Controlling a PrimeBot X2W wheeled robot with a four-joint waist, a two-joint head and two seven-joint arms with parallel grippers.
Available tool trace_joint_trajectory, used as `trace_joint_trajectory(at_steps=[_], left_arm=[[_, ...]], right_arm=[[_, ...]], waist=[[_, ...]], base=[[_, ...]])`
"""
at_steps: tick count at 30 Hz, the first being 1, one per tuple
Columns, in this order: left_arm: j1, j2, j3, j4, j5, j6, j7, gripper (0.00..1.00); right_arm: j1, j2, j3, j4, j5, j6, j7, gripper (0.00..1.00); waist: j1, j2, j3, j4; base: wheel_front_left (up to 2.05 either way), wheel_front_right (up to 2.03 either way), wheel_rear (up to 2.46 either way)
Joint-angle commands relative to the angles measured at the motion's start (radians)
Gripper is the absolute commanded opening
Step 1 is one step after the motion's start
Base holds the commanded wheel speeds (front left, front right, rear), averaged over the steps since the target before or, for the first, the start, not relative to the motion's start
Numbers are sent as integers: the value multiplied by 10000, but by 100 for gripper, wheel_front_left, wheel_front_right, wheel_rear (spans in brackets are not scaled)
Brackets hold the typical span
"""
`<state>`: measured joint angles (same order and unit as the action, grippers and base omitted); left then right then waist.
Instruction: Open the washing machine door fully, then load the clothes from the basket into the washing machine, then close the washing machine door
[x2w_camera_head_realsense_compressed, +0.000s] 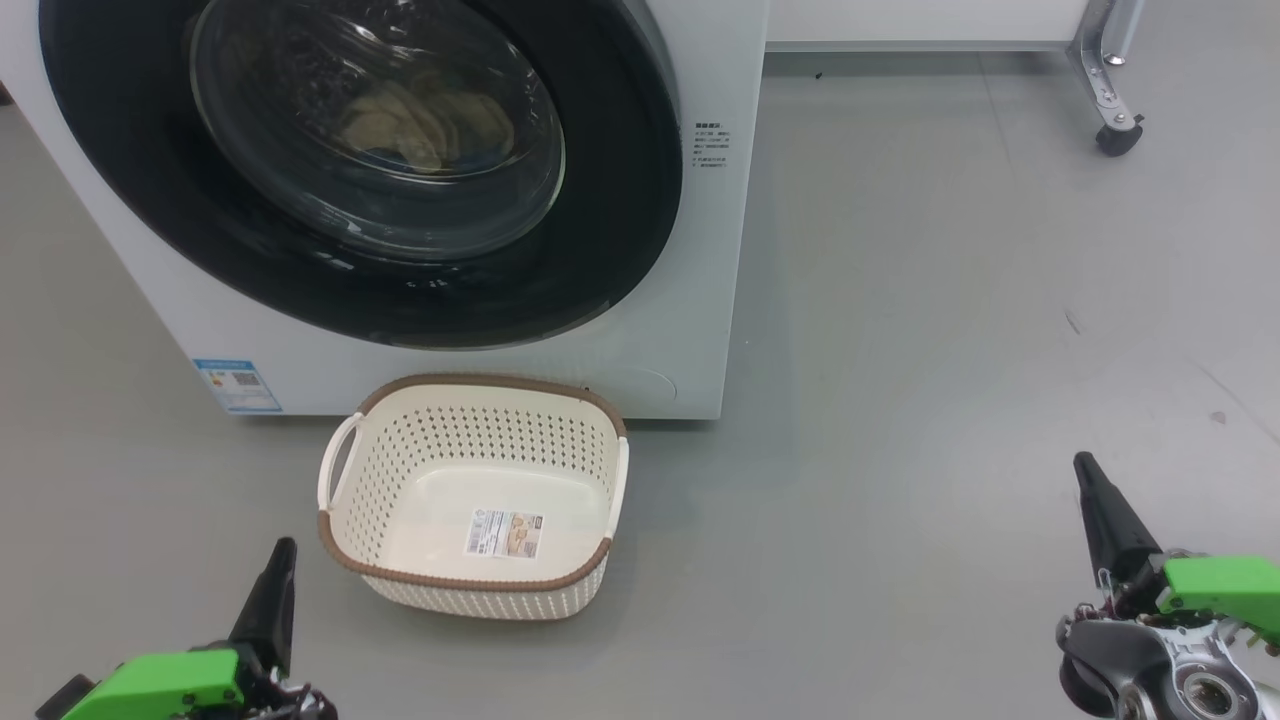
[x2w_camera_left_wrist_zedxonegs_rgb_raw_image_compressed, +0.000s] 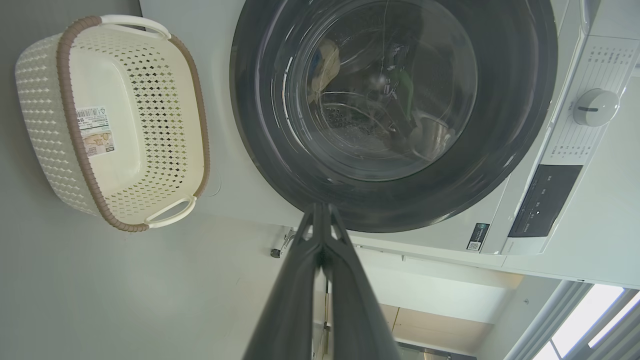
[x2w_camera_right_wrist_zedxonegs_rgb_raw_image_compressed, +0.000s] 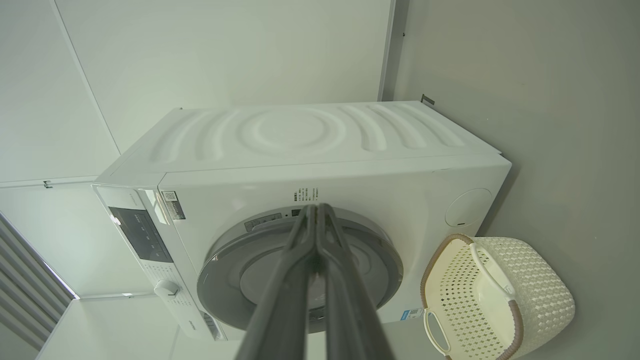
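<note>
Nearest, at 7 o'clock of the head view: left gripper (x2w_camera_head_realsense_compressed: 278, 572), long dark fingers pressed together to one point, gripping nothing, touching nothing, poised over the grey floor (x2w_camera_head_realsense_compressed: 900, 400); at 4 o'clock: right gripper (x2w_camera_head_realsense_compressed: 1095, 490), likewise clamped tight on itself and empty-handed, well apart from every object; confirmed along the left wrist view, fingers (x2w_camera_left_wrist_zedxonegs_rgb_raw_image_compressed: 295, 280) meeting at the tips against the lower edge of the door frame behind; same in the right wrist view, tips of the right gripper (x2w_camera_right_wrist_zedxonegs_rgb_raw_image_compressed: 316, 209) closed in line with the machine's front.

Next out, toward 6 o'clock and nearer the left gripper: basket (x2w_camera_head_realsense_compressed: 470, 583), cream plastic with perforated sides and a brown rim, upright on the floor, label sticker (x2w_camera_head_realsense_compressed: 507, 532) showing on its bare bottom; far rim just beside the foot of the washing machine (x2w_camera_head_realsense_compressed: 660, 340), contact not clear.

Beyond, from 9 to 12 o'clock: white front of the machine, blue label sticker (x2w_camera_head_realsense_compressed: 237, 385) low at 8 o'clock of it; washing machine door (x2w_camera_head_realsense_compressed: 620, 230) shut against the front; behind its glass bowl, at 11 o'clock, clothes (x2w_camera_head_realsense_compressed: 420, 125), pale cream-yellow, lying in the drum.

Farthest, at 2 o'clock: caster (x2w_camera_head_realsense_compressed: 1118, 135) on a metal leg.
</note>
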<state>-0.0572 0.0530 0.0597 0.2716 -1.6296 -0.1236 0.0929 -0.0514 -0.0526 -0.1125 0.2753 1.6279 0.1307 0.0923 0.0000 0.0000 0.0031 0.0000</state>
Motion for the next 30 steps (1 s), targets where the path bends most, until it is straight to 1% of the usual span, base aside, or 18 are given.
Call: trace_joint_trajectory(at_steps=[1, 30], left_arm=[[-493, 98, 369, -272, 68, -71, 66, 0], [-498, 57, 429, -269, 117, -71, 113, 0]], right_arm=[[-550, -95, 148, -314, -59, 0, 79, 0], [-555, -56, 91, -311, -106, 0, 125, 0]], waist=[[0, 0, 0, 0], [0, 0, 0, 0]], base=[[0, 0, 0], [0, 0, 0]])
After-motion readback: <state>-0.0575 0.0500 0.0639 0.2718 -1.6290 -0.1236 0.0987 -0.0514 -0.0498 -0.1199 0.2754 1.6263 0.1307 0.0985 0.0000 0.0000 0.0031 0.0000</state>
